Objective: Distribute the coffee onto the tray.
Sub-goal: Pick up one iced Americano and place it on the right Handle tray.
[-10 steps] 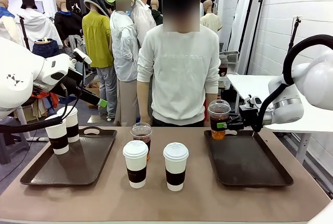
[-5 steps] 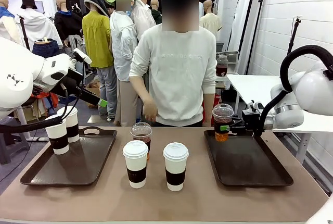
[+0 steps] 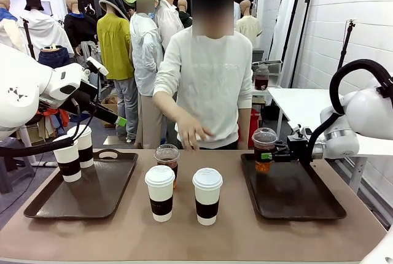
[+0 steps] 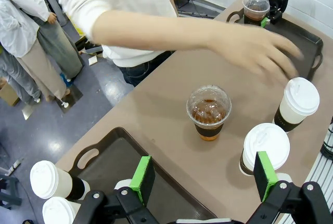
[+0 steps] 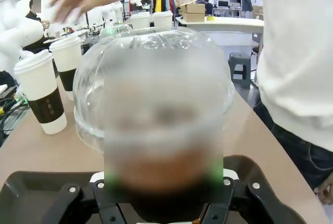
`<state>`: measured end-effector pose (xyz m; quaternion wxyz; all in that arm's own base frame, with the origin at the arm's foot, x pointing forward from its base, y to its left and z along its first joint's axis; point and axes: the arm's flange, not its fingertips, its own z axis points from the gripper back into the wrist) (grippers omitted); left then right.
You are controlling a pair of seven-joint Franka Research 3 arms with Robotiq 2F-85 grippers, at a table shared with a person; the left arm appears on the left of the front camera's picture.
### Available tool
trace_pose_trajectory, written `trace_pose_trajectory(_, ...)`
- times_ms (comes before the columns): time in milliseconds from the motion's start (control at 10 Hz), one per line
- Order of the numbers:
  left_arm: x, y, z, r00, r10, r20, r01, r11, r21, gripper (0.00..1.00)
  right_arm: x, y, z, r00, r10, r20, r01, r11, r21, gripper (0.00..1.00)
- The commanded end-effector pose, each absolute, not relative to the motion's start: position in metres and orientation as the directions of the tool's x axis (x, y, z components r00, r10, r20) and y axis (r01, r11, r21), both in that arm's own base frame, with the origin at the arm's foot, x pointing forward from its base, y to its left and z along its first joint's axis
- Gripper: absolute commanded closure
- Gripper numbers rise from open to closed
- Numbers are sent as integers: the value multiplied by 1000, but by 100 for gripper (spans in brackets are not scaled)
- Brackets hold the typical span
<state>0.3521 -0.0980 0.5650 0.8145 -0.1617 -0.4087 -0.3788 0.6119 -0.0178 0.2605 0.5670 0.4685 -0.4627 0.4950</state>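
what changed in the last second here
The right gripper, shut on the clear dome-lidded plastic cup of dark drink, lowered it toward the far left corner of the right-hand dark tray. The person's hand reached forward over the table. The left gripper held its place; the three cups mid-table and two white paper cups on the left tray did not move.

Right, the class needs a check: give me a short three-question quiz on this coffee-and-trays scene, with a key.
1. True or false: the right gripper grips a clear dome-lidded cup at the right tray's far corner.
2. How many paper cups stand on the left tray?
3. The left gripper is: A open; B shut on a paper cup; C shut on a tray handle.
Key: 1 true; 2 two; 3 A.
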Motion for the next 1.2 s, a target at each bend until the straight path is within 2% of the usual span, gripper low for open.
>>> trace_pose_trajectory(0,353,-97,564,370,-492,788,756,652,52,0,624,-17,260,44,95,995,-995,96,35,31)
trace_pose_trajectory(1100,353,-97,564,370,-492,788,756,652,52,0,640,-24,235,57,79,995,-988,150,45,31)
